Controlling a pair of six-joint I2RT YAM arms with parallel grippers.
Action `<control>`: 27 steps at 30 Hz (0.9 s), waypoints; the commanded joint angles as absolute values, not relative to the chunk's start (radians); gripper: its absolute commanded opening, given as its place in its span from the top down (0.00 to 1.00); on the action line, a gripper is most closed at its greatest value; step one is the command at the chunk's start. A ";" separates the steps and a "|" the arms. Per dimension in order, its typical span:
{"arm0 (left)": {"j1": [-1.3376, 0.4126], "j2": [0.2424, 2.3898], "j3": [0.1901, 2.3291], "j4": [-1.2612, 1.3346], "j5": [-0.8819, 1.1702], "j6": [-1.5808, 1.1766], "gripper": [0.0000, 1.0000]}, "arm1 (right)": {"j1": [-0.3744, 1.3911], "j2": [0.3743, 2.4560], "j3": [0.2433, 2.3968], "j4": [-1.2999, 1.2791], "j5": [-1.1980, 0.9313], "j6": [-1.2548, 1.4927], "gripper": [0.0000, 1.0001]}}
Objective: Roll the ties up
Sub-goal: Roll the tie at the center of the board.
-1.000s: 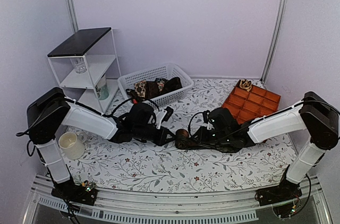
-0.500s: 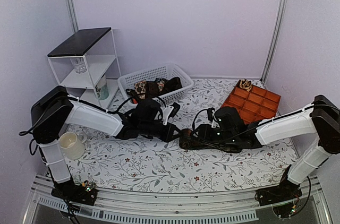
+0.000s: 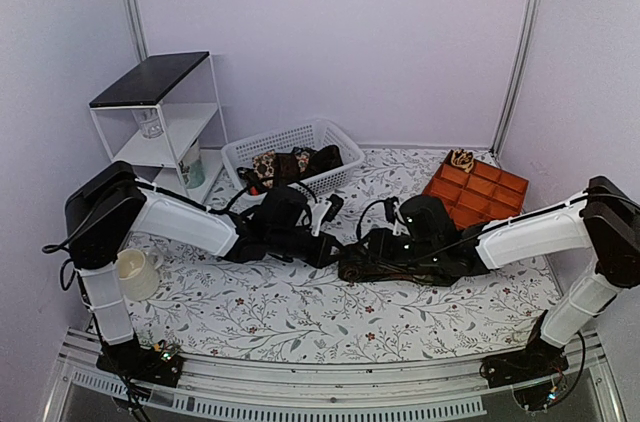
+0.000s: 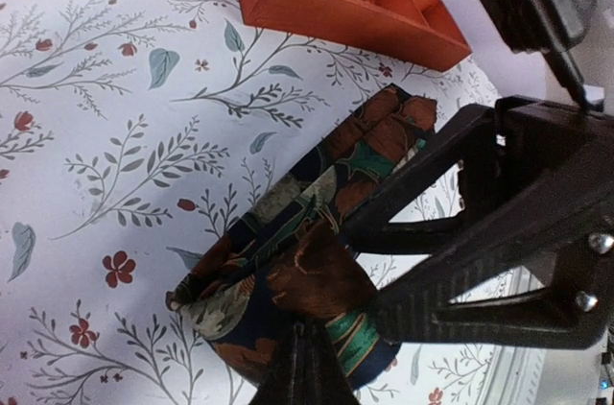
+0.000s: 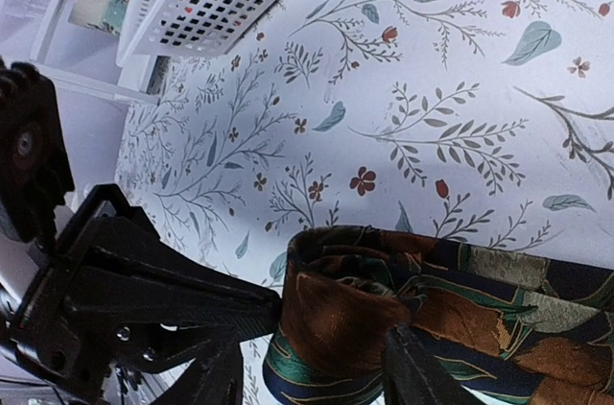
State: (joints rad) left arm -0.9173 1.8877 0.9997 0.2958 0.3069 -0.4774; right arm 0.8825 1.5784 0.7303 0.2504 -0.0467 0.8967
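Note:
A partly rolled tie, brown, green and navy, lies on the flowered cloth between both arms; its unrolled length trails right. My left gripper is shut, its tips pinched on the end of the roll. My right gripper stands open astride the roll, one finger touching the fabric, the other a little off it. In the top view the two grippers meet at mid-table, left gripper, right gripper. More ties lie in the white basket.
An orange compartment tray sits at the back right with a tan rolled tie in its far corner. A white shelf unit stands at the back left, a cream cup by the left arm.
My right gripper's jaws have spread apart around the roll. The left arm has reached further right, still pinched on the roll.

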 commanded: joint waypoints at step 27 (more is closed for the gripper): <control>-0.851 1.694 0.865 0.292 0.250 -0.534 0.88 | 0.822 1.663 0.644 0.321 -0.121 0.682 0.67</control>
